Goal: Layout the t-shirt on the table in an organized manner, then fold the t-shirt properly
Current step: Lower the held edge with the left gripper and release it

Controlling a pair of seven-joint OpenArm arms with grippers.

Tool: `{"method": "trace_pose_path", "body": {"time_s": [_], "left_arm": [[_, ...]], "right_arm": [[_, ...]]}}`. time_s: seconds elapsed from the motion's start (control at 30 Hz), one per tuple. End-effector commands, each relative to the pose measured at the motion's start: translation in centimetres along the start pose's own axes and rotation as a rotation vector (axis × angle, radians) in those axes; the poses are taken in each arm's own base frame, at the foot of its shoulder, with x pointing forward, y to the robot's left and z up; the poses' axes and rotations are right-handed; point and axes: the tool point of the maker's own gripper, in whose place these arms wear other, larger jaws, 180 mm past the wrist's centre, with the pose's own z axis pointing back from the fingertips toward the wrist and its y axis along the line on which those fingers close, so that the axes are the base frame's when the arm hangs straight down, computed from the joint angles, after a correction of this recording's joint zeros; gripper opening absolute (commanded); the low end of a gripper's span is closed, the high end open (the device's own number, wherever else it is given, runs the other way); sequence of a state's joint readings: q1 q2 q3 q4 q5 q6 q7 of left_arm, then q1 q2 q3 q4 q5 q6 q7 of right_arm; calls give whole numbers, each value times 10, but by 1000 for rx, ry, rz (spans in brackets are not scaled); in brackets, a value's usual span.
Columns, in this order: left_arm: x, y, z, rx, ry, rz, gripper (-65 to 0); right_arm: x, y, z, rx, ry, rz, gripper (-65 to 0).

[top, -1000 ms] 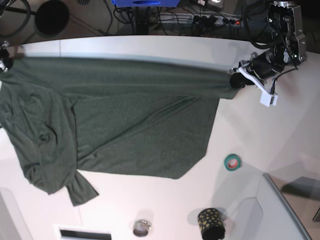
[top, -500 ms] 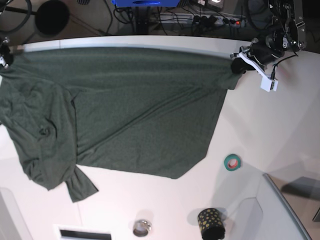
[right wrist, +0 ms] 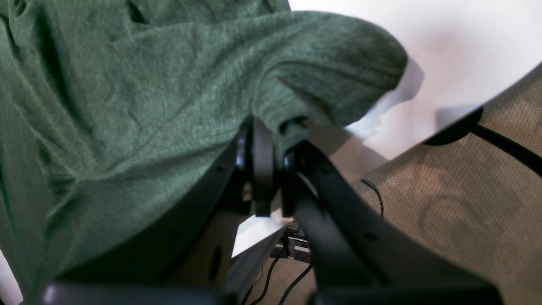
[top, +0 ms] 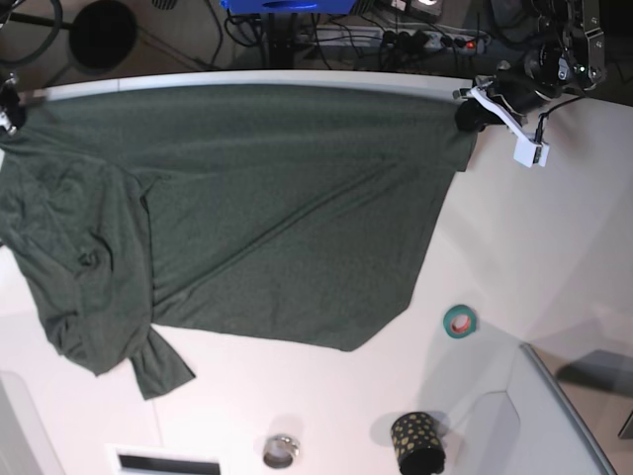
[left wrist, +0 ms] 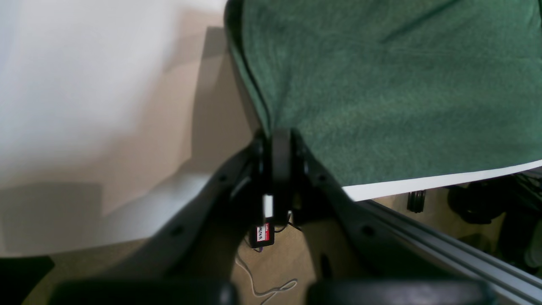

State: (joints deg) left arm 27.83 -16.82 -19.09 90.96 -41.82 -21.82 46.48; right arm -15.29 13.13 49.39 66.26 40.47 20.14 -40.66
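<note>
The dark green t-shirt [top: 247, 208] lies spread over the white table [top: 534, 228], its top edge stretched along the far side between both grippers. My left gripper [top: 467, 114], at the right of the base view, is shut on the shirt's far right corner; the left wrist view shows its jaws [left wrist: 277, 135] pinching the hem of the t-shirt [left wrist: 381, 84]. My right gripper [top: 8, 111] is at the far left edge, shut on a bunched fold of the t-shirt [right wrist: 127, 97], with its closed tips [right wrist: 271, 125] under that fold. The shirt's left part is wrinkled, with a sleeve [top: 158, 371] trailing toward the front.
A green tape roll [top: 459, 321] lies right of the shirt's lower corner. A black dotted cup [top: 417, 442] and a small metal ring [top: 281, 451] stand near the front. A grey bin corner [top: 574, 406] is at the front right. Cables lie on the floor beyond the far edge.
Both grippers have drawn the shirt's top edge toward the table's far edge, and the fabric now lies wider and flatter.
</note>
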Motion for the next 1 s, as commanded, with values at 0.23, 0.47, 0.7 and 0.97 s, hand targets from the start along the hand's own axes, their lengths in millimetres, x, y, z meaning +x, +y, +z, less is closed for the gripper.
{"method": "trace_pose_path", "body": {"time_s": [0.23, 0.47, 0.7, 0.97], "left_arm": [[12, 22, 16, 61, -67, 39, -650], [8, 22, 16, 60, -59, 44, -650], [3, 18, 13, 55, -54, 56, -650], [-17, 22, 6, 147, 7, -5, -650]], "right_arm": [[18, -7, 2, -70, -22, 98, -647], [28, 1, -1, -59, -39, 103, -647], [26, 0, -2, -63, -35, 97, -647], [27, -1, -1, -67, -38, 91, -590]]}}
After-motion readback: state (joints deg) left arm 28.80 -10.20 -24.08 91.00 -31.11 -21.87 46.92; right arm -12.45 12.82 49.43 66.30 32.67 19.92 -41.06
